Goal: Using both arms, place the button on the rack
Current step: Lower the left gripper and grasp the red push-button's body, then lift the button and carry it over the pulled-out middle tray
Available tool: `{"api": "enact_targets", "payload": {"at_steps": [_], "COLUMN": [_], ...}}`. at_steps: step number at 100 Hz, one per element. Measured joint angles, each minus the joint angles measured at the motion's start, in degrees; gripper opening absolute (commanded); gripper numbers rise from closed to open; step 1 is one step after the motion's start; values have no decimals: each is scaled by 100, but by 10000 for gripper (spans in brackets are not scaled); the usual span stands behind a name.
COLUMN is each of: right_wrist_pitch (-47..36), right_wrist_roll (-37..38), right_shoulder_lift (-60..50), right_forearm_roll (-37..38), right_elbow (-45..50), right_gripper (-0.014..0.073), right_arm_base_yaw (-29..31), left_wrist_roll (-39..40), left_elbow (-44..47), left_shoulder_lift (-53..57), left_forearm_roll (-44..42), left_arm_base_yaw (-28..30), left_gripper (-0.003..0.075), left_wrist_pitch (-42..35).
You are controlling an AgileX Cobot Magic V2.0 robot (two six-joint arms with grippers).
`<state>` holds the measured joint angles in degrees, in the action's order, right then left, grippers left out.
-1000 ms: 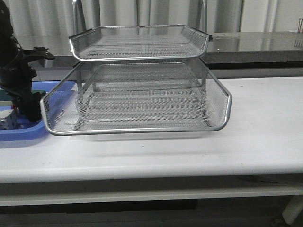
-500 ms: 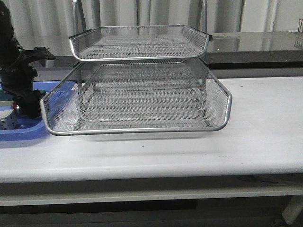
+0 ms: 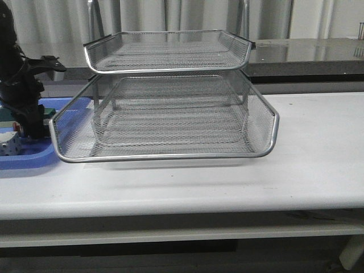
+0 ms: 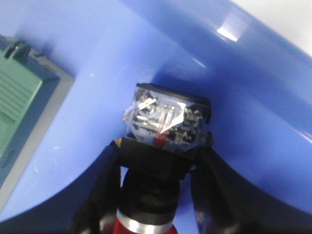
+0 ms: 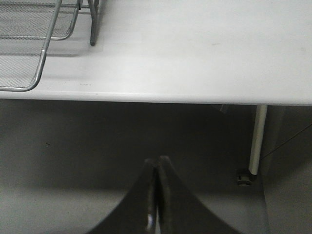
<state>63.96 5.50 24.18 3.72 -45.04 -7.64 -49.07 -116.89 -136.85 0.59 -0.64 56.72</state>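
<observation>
Your left gripper (image 4: 156,170) is clamped on the red-headed, black-bodied push-button switch (image 4: 163,146) over the blue plastic tray (image 4: 253,97), at nine o'clock from the silver wire-mesh rack (image 3: 165,122). Placing remains; right gripper (image 5: 155,195) pressed together, idle.

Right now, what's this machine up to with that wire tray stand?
The left gripper is shut on a small red-headed button over the blue tray, left of the wire rack. The rack's tiers look empty, so the button isn't placed yet. The right gripper is shut on nothing, off the table's front edge.
</observation>
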Motion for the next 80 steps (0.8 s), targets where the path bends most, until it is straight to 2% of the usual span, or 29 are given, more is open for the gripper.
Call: {"api": "enact_targets", "payload": {"at_steps": [40,64,80], "right_wrist_pitch": [0,0,0], "right_wrist_roll": [0,0,0], "right_shoulder_lift": [0,-9,-9], "right_forearm_roll": [0,0,0], "right_elbow": [0,0,0], "right_gripper": [-71,-71,-71], "right_arm_base_yaw": [0,0,0], "left_wrist_roll": [-11,91,274], "left_elbow": [-1149,-1197,-1197], "left_shoulder_lift": [482,1226,1781], "left_forearm_roll": [-102,-59,285], "left_arm_base_yaw": [84,85,85], "left_gripper": [-21,-21,-21], "left_wrist_pitch": [1320,1494,1528]}}
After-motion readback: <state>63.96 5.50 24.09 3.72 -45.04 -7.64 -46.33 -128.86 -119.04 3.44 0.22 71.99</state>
